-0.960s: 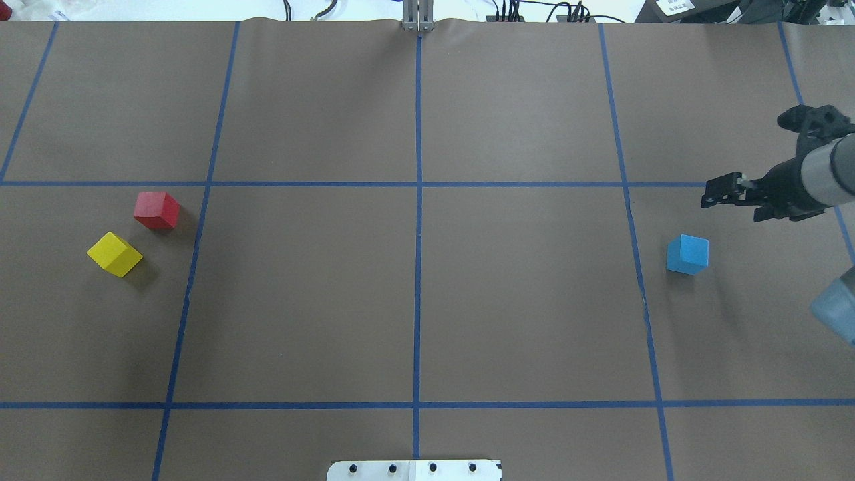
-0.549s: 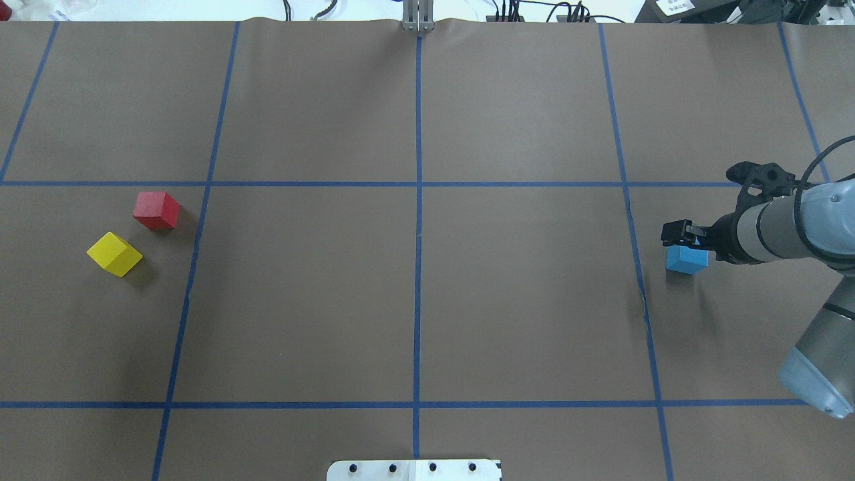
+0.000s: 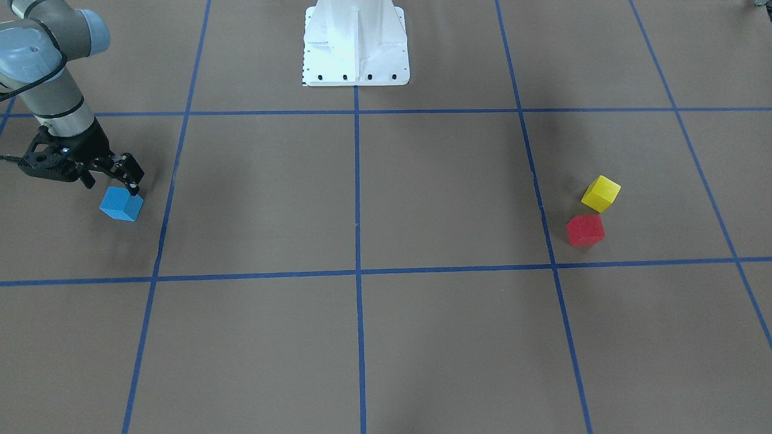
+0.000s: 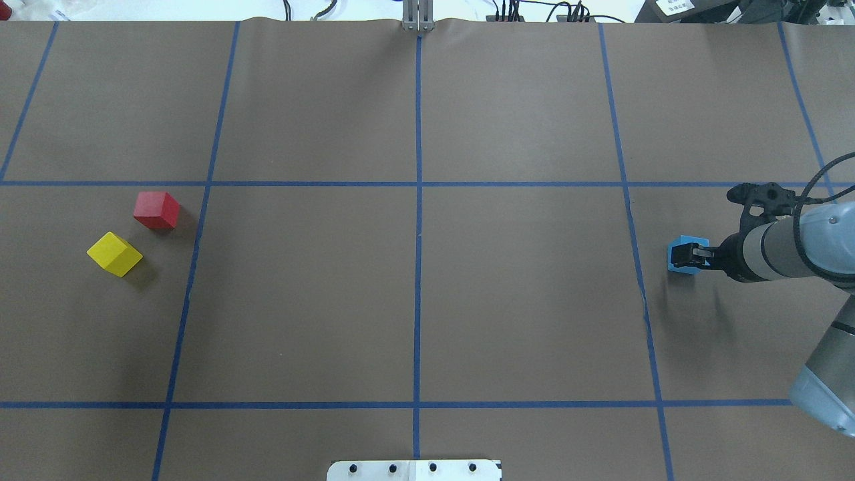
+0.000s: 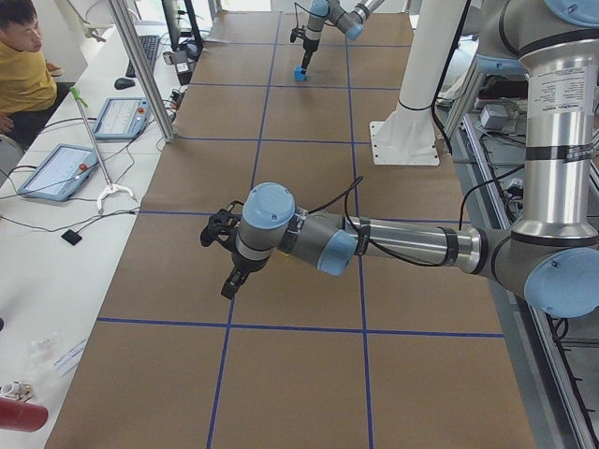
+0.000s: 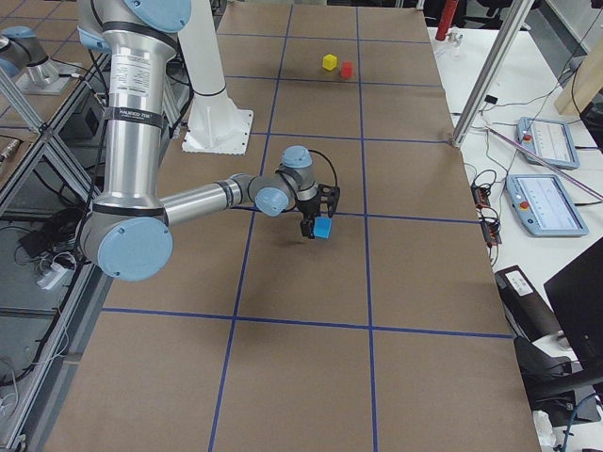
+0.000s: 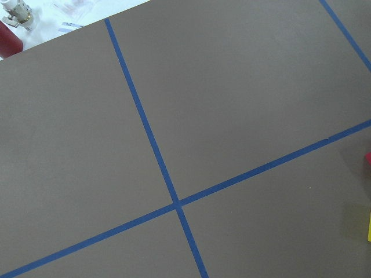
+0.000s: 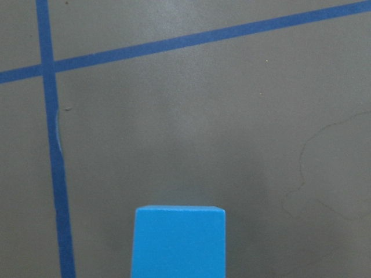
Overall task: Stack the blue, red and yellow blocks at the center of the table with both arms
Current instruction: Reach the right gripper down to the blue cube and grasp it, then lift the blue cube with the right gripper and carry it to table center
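The blue block (image 4: 676, 264) lies on the table's right side; it also shows in the front view (image 3: 122, 205) and the right wrist view (image 8: 179, 240). My right gripper (image 4: 685, 255) hangs open just over it, a finger (image 3: 134, 179) on either side of its top (image 6: 322, 228). The red block (image 4: 156, 210) and yellow block (image 4: 114, 254) lie close together at the far left (image 3: 584, 229) (image 3: 601, 193). My left gripper (image 5: 229, 281) shows only in the exterior left view, above the table short of those blocks; I cannot tell if it is open.
The brown table is marked with blue tape lines (image 4: 418, 234). The robot's white base plate (image 4: 414, 469) sits at the near edge. A person (image 5: 19, 56) and tablets (image 5: 56, 168) are beside the table. A red canister (image 5: 19, 416) stands off its left end.
My right arm has swung in from the back right and come down over the blue block. The blocks have not moved.
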### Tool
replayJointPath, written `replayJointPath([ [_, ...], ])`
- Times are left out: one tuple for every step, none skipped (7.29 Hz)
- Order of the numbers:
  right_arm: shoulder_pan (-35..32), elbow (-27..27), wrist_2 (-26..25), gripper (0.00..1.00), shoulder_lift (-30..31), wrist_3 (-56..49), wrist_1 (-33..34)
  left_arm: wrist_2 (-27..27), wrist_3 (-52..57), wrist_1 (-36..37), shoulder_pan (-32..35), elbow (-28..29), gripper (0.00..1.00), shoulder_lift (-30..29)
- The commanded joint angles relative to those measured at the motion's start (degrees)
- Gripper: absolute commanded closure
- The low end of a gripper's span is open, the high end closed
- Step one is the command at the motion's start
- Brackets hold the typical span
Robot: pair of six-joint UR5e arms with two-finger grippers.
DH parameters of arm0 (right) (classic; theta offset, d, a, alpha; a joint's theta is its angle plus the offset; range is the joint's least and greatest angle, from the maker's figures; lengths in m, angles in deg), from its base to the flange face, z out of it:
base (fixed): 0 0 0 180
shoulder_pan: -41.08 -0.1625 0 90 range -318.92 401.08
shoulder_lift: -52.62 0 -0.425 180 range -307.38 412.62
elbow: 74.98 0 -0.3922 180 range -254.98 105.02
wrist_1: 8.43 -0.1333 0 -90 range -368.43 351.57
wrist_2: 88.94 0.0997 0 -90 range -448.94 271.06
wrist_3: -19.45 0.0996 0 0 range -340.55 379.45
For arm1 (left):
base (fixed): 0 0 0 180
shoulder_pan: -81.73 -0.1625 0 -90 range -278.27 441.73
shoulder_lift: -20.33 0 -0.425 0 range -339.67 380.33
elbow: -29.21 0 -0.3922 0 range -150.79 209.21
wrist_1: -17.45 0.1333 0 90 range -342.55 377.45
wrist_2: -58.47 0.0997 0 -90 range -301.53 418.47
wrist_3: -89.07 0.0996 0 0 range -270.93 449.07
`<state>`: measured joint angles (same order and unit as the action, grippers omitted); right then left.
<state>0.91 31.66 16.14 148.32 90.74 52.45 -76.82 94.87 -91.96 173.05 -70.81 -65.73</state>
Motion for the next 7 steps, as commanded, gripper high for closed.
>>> replayJointPath([
  [0.1, -2.2, 2.4, 0.32, -4.6, -0.2, 0.6, 0.0, 0.0, -0.2, 0.0, 0.1, 0.0, 0.0],
  [0.0, -2.5, 2.4, 0.24, -4.6, -0.7, 0.6, 0.0, 0.0, -0.2, 0.0, 0.0, 0.0, 0.0],
  [-0.3, -2.4, 2.4, 0.24, -3.7, -0.8, 0.6, 0.0, 0.0, -0.2, 0.0, 0.1, 0.0, 0.0],
  [-0.6, -2.2, 2.6, 0.53, -3.9, -0.8, 0.6, 0.0, 0.0, -0.2, 0.0, 0.0, 0.0, 0.0],
  [-2.0, -2.3, 3.6, 1.0, -4.3, -0.9, 1.0, 0.0, 0.0, -0.2, 0.0, 0.1, 0.0, 0.0],
  [-3.9, -1.5, 4.7, 1.0, -6.0, -2.1, 3.7, 0.0, 0.0, -0.2, 0.0, 0.0, 0.0, 0.0],
  [-5.2, -1.5, 5.6, 1.0, -11.5, -4.7, 10.0, 0.0, 0.0, -0.2, 0.0, 0.1, 0.0, 0.0],
])
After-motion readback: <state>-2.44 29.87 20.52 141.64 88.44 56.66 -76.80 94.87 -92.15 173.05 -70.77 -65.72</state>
